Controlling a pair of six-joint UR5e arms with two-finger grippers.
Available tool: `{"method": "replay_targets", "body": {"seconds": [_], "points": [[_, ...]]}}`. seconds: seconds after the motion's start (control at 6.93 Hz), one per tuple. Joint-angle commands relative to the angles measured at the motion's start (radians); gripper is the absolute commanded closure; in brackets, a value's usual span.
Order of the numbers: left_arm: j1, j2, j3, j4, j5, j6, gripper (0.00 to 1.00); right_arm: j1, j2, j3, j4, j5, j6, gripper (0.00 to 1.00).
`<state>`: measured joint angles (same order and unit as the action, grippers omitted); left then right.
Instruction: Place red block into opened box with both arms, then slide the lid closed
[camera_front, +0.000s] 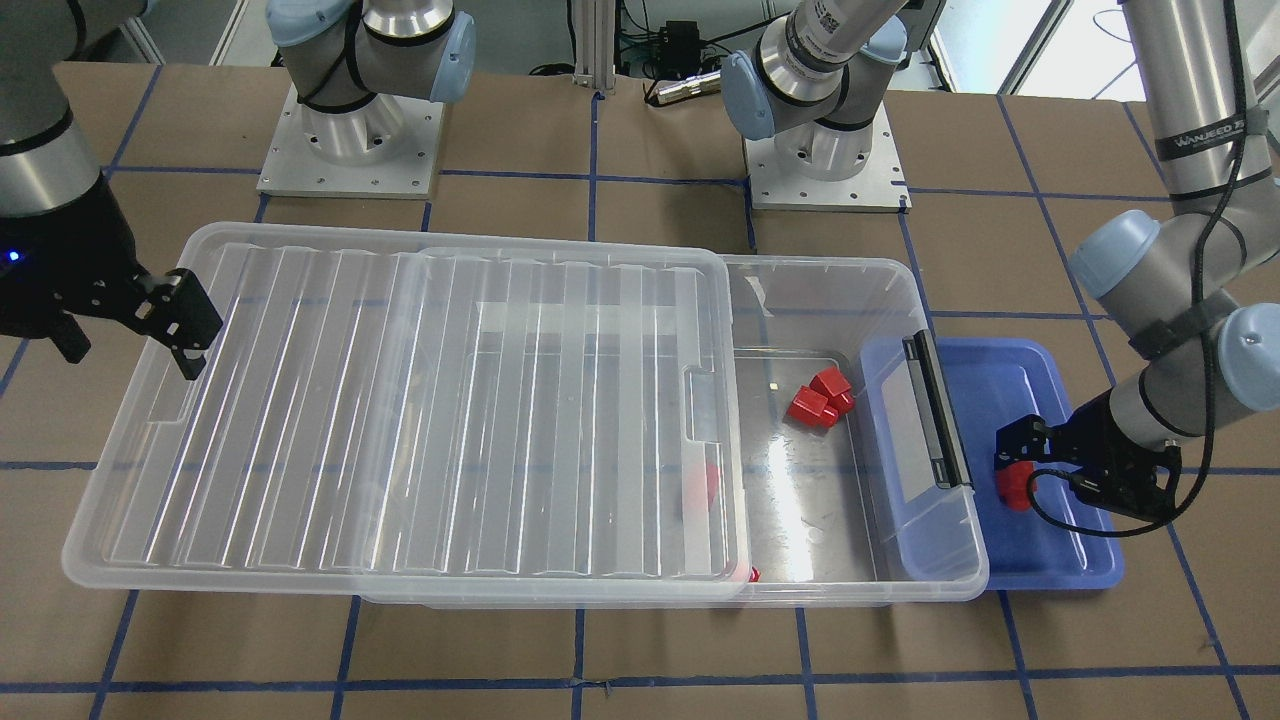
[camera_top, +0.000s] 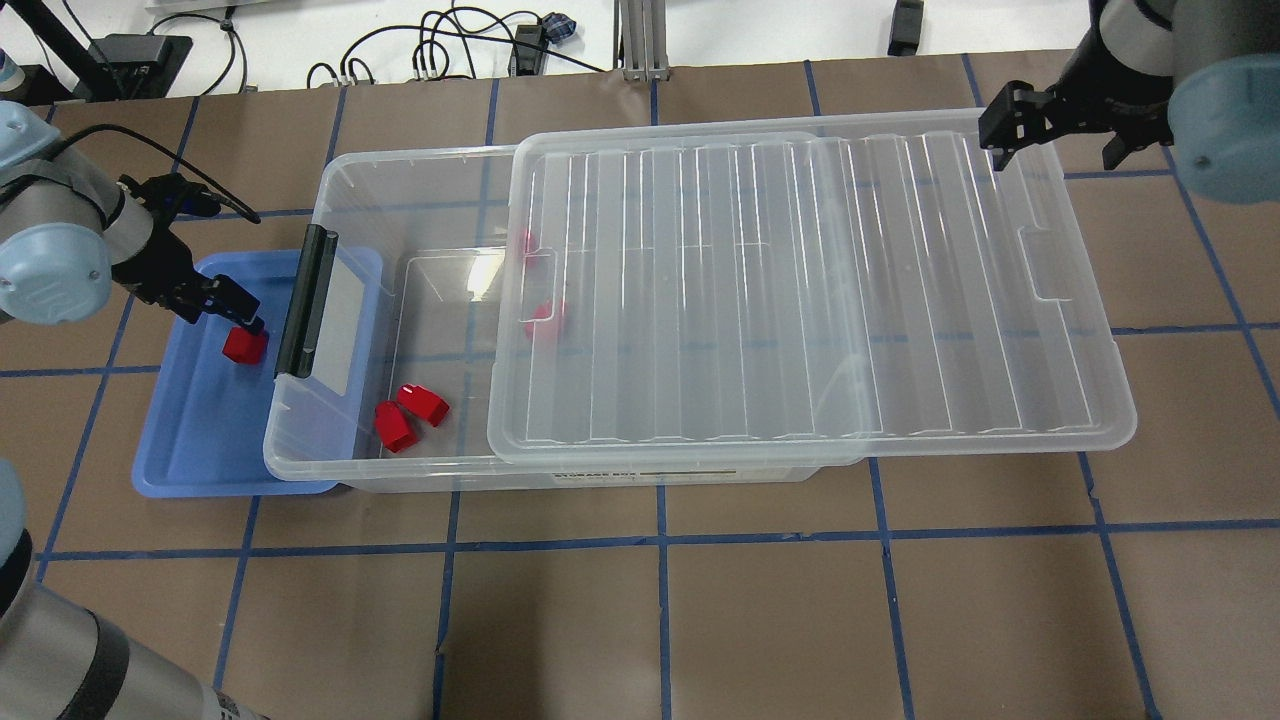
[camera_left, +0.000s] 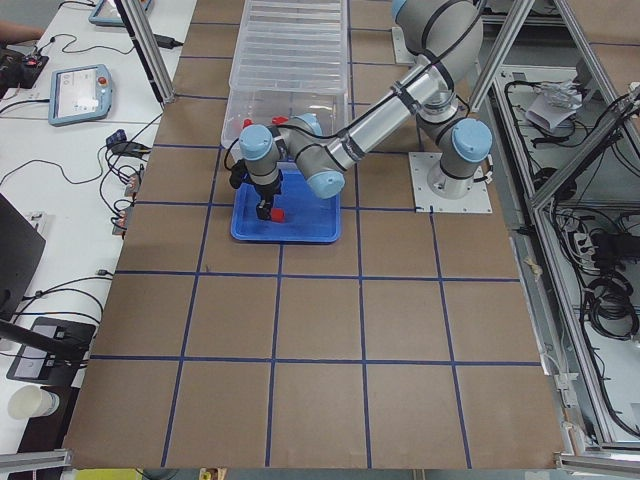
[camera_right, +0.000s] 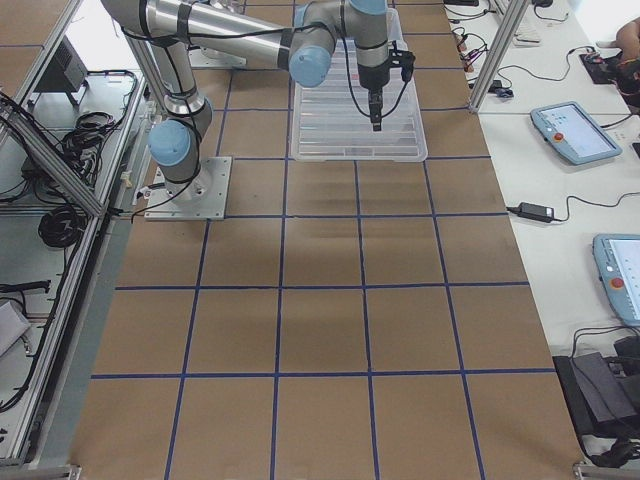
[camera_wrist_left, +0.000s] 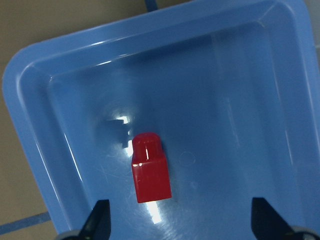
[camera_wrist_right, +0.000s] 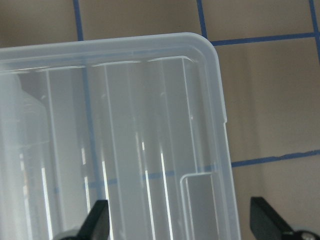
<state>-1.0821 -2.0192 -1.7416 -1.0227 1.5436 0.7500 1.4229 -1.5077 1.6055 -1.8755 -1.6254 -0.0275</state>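
Observation:
One red block (camera_wrist_left: 150, 170) (camera_top: 244, 345) (camera_front: 1015, 487) lies on the floor of the blue tray (camera_wrist_left: 250, 75) (camera_top: 190, 450). My left gripper (camera_wrist_left: 181, 217) (camera_top: 232, 318) hovers just above it, open, its fingers either side and not touching it. The clear box (camera_top: 340, 170) (camera_front: 900, 270) has its black latch bar (camera_top: 303, 300) over the tray's edge. The ribbed lid (camera_top: 800, 290) (camera_front: 400, 400) is slid toward my right, leaving the latch end uncovered. My right gripper (camera_wrist_right: 181, 220) (camera_top: 1058, 145) is open above the lid's far right corner.
Two red pieces (camera_top: 410, 415) lie in the box's uncovered end, and others (camera_top: 545, 315) show through the lid. Both arm bases (camera_front: 350, 140) stand behind the box. The table is brown with a blue tape grid. Side benches hold tablets (camera_right: 572, 130) and cables.

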Motion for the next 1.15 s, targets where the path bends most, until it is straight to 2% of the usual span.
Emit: {"method": "replay_targets", "body": {"seconds": [0.0, 0.29, 0.43, 0.72, 1.01], "points": [[-0.001, -0.048, 0.002, 0.016, 0.029, -0.008, 0.09, 0.100, 0.001, -0.120, 0.197, 0.012, 0.128, 0.00], [-0.005, -0.050, 0.005, 0.018, 0.066, -0.063, 0.82, 0.117, -0.002, -0.111, 0.216, 0.010, 0.129, 0.00], [-0.012, -0.038, 0.002, 0.015, 0.058, -0.069, 1.00, 0.117, 0.000, -0.111, 0.214, 0.012, 0.129, 0.00], [-0.041, 0.002, 0.020, -0.040, 0.027, -0.121, 1.00, 0.119, 0.001, -0.108, 0.219, 0.013, 0.129, 0.00], [-0.070, 0.074, 0.121, -0.210, 0.003, -0.167, 1.00, 0.119, 0.003, -0.108, 0.219, 0.013, 0.129, 0.00]]}}
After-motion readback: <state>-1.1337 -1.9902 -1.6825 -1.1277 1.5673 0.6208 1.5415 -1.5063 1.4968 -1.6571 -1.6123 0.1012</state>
